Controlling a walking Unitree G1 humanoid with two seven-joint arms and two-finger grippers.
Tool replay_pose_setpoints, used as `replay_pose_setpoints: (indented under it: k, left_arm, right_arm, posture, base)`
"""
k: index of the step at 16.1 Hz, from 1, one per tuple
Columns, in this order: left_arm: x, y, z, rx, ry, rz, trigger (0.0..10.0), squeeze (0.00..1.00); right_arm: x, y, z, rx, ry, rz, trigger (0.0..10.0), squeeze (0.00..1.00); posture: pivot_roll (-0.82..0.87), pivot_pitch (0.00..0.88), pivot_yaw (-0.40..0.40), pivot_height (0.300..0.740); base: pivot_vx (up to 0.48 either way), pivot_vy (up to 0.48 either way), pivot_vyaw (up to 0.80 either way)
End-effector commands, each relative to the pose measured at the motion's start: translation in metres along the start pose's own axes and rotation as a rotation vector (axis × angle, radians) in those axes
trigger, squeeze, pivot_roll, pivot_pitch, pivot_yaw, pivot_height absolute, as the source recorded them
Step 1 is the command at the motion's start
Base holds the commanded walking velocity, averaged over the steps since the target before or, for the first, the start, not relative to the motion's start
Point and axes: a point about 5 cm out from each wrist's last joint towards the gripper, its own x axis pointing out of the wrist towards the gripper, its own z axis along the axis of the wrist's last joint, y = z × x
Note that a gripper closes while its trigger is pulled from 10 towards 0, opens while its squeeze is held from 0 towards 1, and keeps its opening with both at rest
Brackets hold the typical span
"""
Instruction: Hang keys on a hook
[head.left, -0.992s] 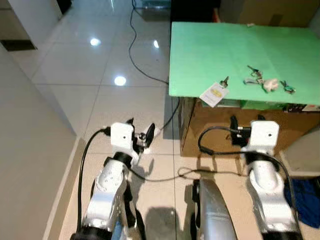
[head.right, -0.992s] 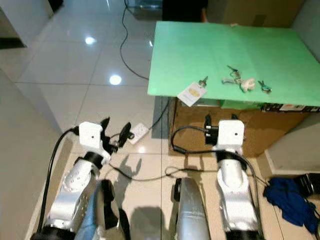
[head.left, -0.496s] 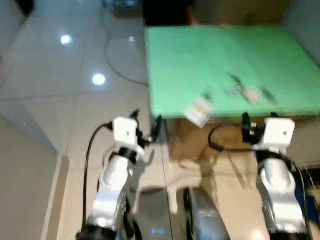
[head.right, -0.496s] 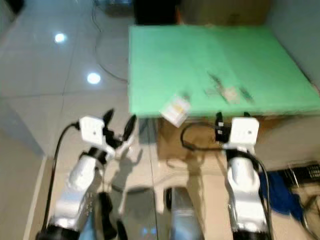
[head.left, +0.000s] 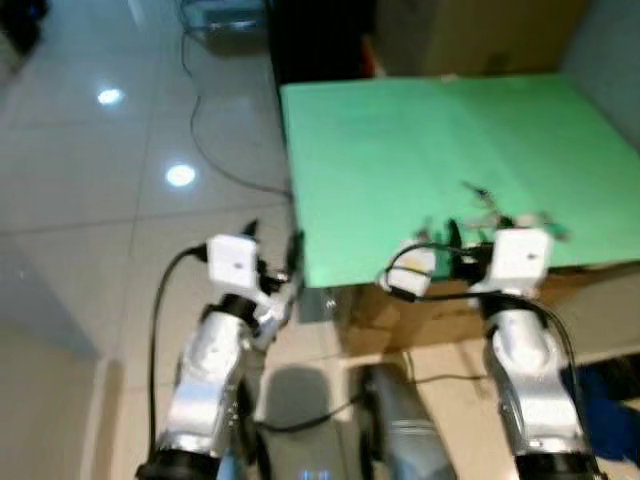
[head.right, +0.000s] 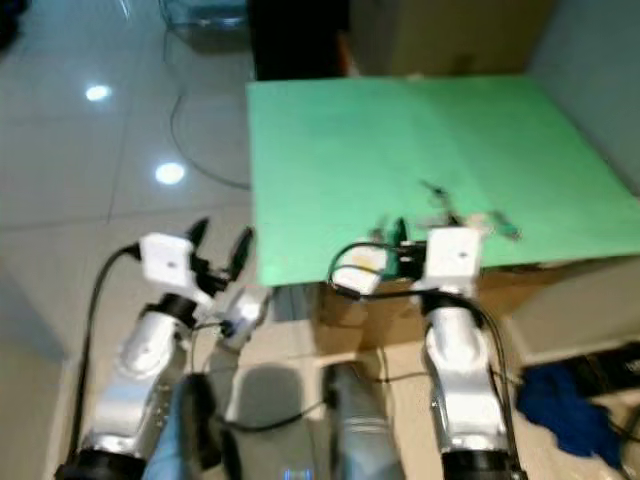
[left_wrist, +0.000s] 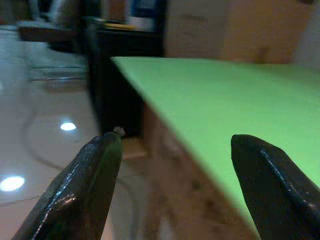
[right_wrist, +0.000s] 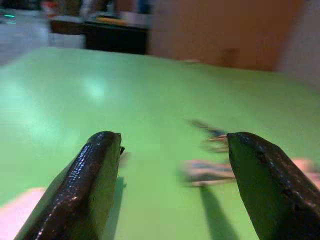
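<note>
Several keys (head.left: 480, 195) lie loose on the green table (head.left: 380, 150), near its front right edge, with a white fob (head.right: 492, 224) beside them. A white tag with a yellow label (head.right: 366, 262) hangs over the front edge. My right gripper (head.left: 472, 236) is open at that edge, just short of the keys; in the right wrist view the keys (right_wrist: 210, 167) lie ahead between its fingers (right_wrist: 95, 185). My left gripper (head.left: 272, 242) is open and empty, low beside the table's left front corner. The left wrist view shows that edge of the table (left_wrist: 200, 115).
A cardboard box (head.left: 440, 310) stands under the table. A black cable (head.left: 215, 160) runs across the glossy tiled floor on the left. Dark furniture (head.left: 320, 40) and a brown box (head.left: 480, 35) stand behind the table. Blue cloth (head.left: 612, 392) lies on the floor at the right.
The camera has moved toward the table, so it now looks larger and more central. My right gripper has come up to the table's front edge near the keys.
</note>
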Motion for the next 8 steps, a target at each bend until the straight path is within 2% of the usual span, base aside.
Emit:
replay_pose_setpoints:
  k: [1,4,7,8]
  left_arm:
    - [0.000,-0.007,-0.003,-0.019,0.017,-0.021,10.0,0.00]
    - [-0.001,-0.005,-0.002,-0.006,0.019,-0.033,10.0,0.00]
    - [0.001,-0.004,0.003,0.019,0.004,-0.075,10.0,0.00]
    - [0.000,-0.008,0.002,0.124,0.016,-0.146,10.0,0.00]
  right_arm:
    - [-0.001,-0.007,-0.005,0.018,0.033,-0.016,10.0,0.00]
    - [0.009,-0.001,-0.009,0.114,0.064,-0.017,10.0,0.00]
    - [0.018,0.004,-0.014,0.143,0.081,-0.004,10.0,0.00]
    - [0.023,0.005,-0.017,0.155,0.094,-0.002,10.0,0.00]
  posture:
    - [-0.22,0.142,0.013,0.588]
    - [-0.20,0.143,0.024,0.588]
    - [-0.18,0.154,0.040,0.588]
    - [-0.18,0.165,0.046,0.588]
  base:
    - [0.000,0.000,0.00]
    - [0.000,0.000,0.00]
    - [0.000,0.000,0.00]
    - [0.000,0.000,0.00]
